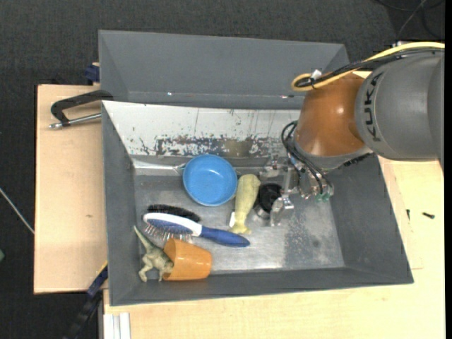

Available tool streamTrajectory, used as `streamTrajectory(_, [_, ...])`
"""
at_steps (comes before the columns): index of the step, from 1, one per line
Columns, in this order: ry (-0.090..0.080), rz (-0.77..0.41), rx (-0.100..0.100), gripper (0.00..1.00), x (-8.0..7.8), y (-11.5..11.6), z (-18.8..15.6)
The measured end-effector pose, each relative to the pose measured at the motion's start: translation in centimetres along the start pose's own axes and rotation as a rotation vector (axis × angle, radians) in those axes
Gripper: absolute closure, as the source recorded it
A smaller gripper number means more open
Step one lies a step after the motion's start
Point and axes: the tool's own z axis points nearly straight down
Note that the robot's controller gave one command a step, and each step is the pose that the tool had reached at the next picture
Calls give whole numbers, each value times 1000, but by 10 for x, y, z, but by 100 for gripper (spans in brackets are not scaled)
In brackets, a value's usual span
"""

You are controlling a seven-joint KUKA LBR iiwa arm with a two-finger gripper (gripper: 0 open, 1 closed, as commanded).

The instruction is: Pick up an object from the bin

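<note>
Item nearest the jaws: small black object [268, 198], middle of the bin [318, 246], just beside a pale yellow squash-shaped toy [245, 202] and right of the blue bowl [210, 179]. Jaw opening: I cannot tell. I would straddle the black piece alone, low, clear of the yellow toy.

Jaws low in grey bin [367, 217], beside small black thing [268, 198], pale yellow gourd [245, 200], blue bowl [210, 179]

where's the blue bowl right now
The blue bowl sits near the bin's back wall, left of centre in the camera view, beside the yellow squash-shaped toy on its right, with the blue-handled brush below it.
</note>
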Motion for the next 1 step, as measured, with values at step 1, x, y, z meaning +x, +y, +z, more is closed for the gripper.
streamTrajectory(1, [0,1,-1,0,0,0,0])
